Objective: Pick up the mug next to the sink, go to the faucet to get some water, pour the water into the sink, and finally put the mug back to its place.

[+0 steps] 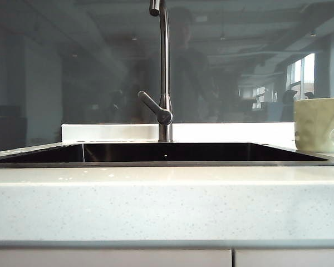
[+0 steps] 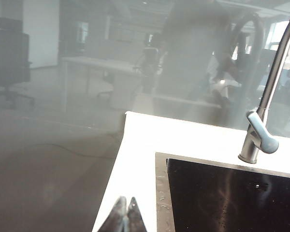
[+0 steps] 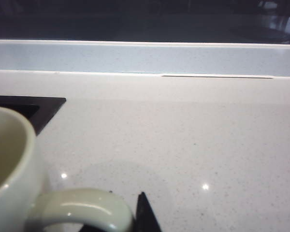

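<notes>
While the pale speckled countertop point(image 1: 167, 203) is filling the lower part of the exterior view, the sink point(image 1: 39, 162) is lying dark and wide inside its thin metal rim, and the faucet point(image 1: 165, 67) is rising from the far edge at its middle, with its lever angled up to one side. No water is showing at the spout or in the basin, as far as the pictures let me judge. The mug point(image 1: 318, 124) is standing upright on the counter just beside the sink's right end, partly cut off by the frame edge, so the task is looking barely begun: the pick-up is only getting under way, and the filling, the pouring and the return are all remaining. The right gripper point(image 3: 143, 212) is sitting low on the counter right at the mug's handle point(image 3: 79, 209), one dark fingertip point(image 3: 146, 215) showing just beside the handle loop; the other finger is hidden, so I cannot tell whether the fingers are already clamping the handle or just closing around it. The left gripper point(image 2: 125, 215) is hanging above the counter near the sink's left corner, well apart from the mug, its two fingertips point(image 2: 135, 215) pressed together and holding nothing.
</notes>
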